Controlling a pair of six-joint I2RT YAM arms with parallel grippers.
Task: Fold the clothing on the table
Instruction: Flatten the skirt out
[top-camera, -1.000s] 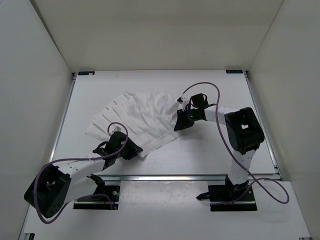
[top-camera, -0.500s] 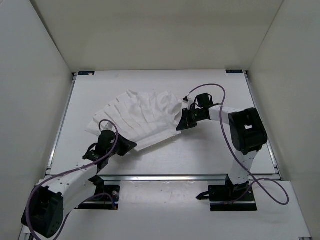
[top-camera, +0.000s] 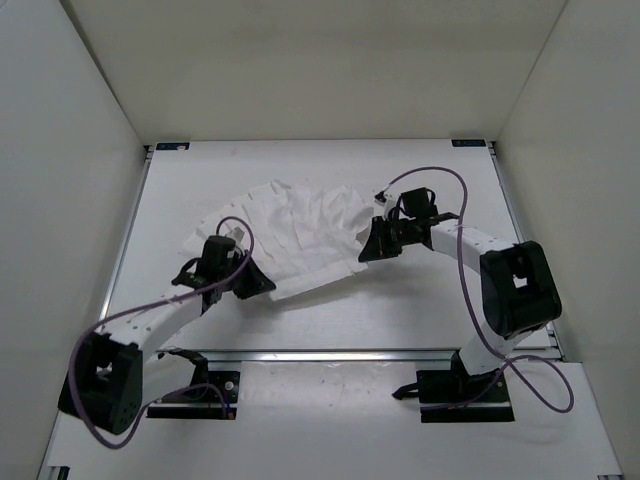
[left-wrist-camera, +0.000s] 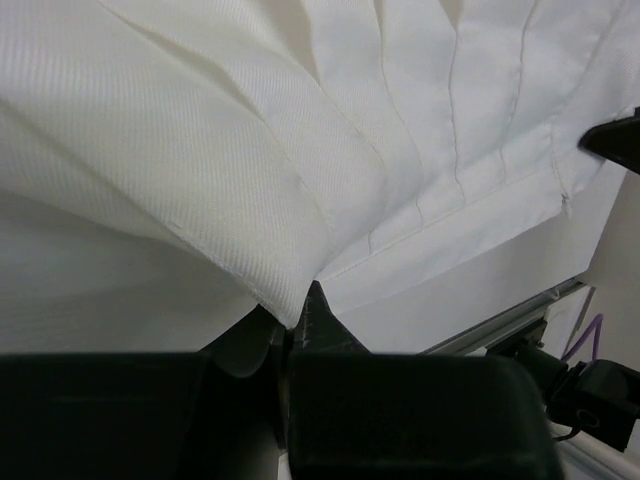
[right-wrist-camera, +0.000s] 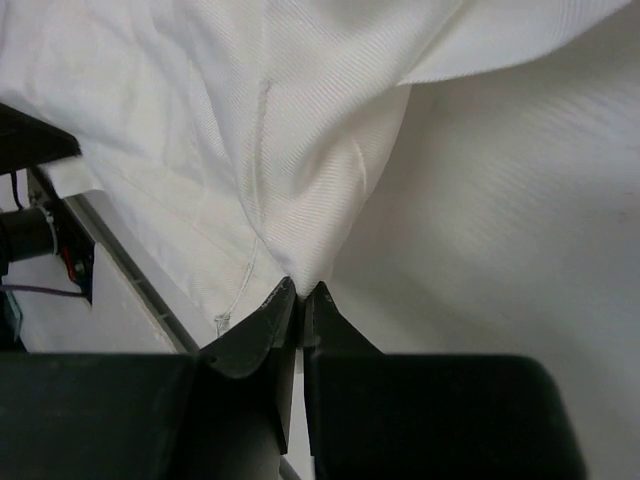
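Since the earlier frame, the near hem of the clothing (top-camera: 300, 235) has drawn away from the rail (top-camera: 330, 353), and both sets of jaws have closed on it. The table (top-camera: 430, 300) carries the garment slightly left of centre, spread in a wrinkled fan with creases radiating toward the far side. We see the left gripper (top-camera: 256, 284) at the hem's near-left corner and the right gripper (top-camera: 370, 248) at the garment's right edge. In each wrist view the fingertips (left-wrist-camera: 322, 325) are clenched on a peak of white fabric, and the cloth rises tent-like from the pinch. We judge the task to be near its start. Both grasps appear secure, yet the garment lies open and we can make out no completed fold. Carrying the hem over, laying it down and any further folds all remain.
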